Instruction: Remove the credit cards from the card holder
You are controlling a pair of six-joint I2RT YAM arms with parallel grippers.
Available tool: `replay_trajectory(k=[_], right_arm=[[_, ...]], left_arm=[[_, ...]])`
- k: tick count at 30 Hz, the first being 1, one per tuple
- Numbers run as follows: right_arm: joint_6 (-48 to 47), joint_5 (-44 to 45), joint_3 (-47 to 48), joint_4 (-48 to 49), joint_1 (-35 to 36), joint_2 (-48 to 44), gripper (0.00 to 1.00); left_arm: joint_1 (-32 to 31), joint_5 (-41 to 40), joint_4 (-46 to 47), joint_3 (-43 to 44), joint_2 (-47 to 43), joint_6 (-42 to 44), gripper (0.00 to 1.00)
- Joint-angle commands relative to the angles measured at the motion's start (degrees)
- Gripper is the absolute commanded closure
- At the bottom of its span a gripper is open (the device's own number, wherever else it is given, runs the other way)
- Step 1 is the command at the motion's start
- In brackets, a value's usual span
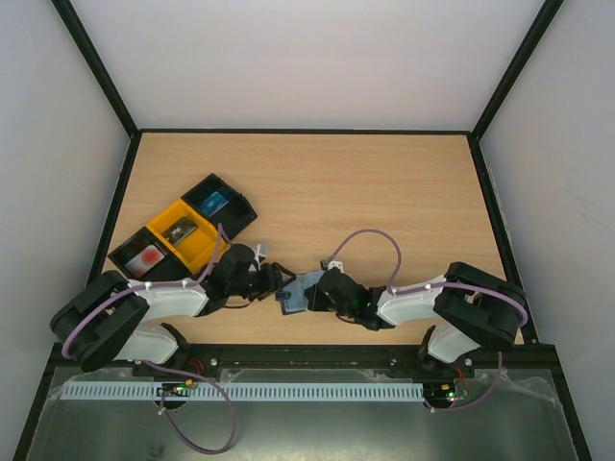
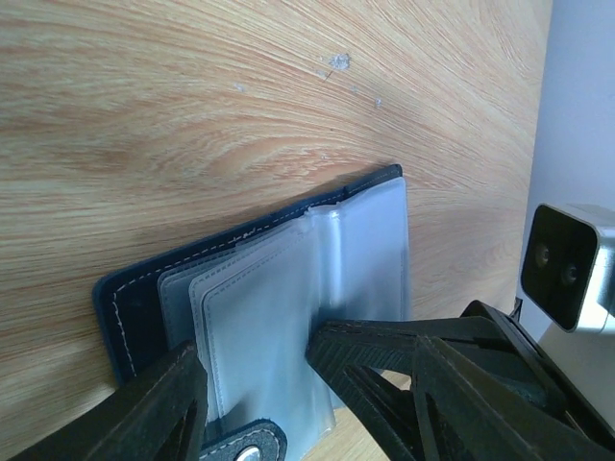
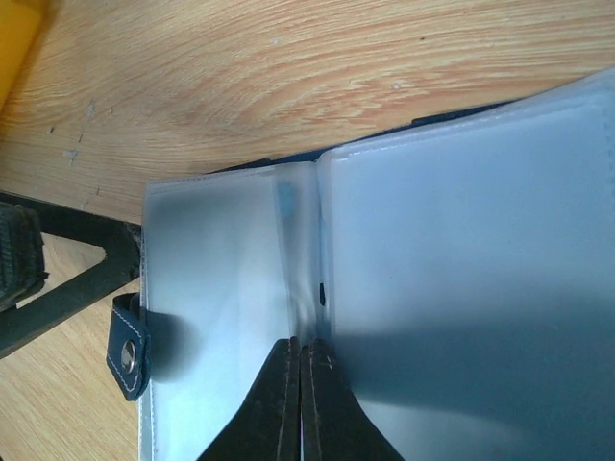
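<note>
Your right gripper [image 3: 300, 348] sits clenched at the fold of the floppy-looking, slick-sleeved card holder [image 1: 292, 294] lying open on the worktop [image 1: 336, 182]; your left gripper [image 2: 255, 355] straddles it, grip unclear, so hold its stitched cover.

No legible text, brand, number or sign on card holder [image 3: 432, 240] or tray boxes [image 1: 165, 213].

A light wooden table [image 1: 365, 192] carries three small open boxes in a touching diagonal row at its left: a far black tray [image 1: 245, 206], a yellow tray [image 1: 169, 212] and a near black tray [image 1: 121, 257]. Near its front edge lies an opened dark navy-blue folding card holder [image 1: 293, 294] with frosted sleeves.
</note>
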Motion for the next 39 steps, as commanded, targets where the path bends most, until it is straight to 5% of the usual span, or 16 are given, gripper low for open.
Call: replay_trajectory(k=[1,13,27,39], right_arm=[[1.08,0.22,-1.65,0.65,0.45,1.64,0.98],[2.07,-0.3,-2.55,2.67,0.45,1.83,0.98],[2.68,-0.48,-2.98,3.67,0.47,1.94,0.98],[2.5,-0.91,-2.17,3.23,0.45,2.54,0.98]], left_arm=[[-0.19,1.29,0.76,1.04,-1.44,-0.05,0.39],[-0.19,-3.18,-6.63,2.48,-5.05,2.24,0.33],[-0.19,0.58,3.03,0.47,0.59,1.3,0.3],[-0.19,0.14,1.3,1.35,3.25,2.37,0.3]])
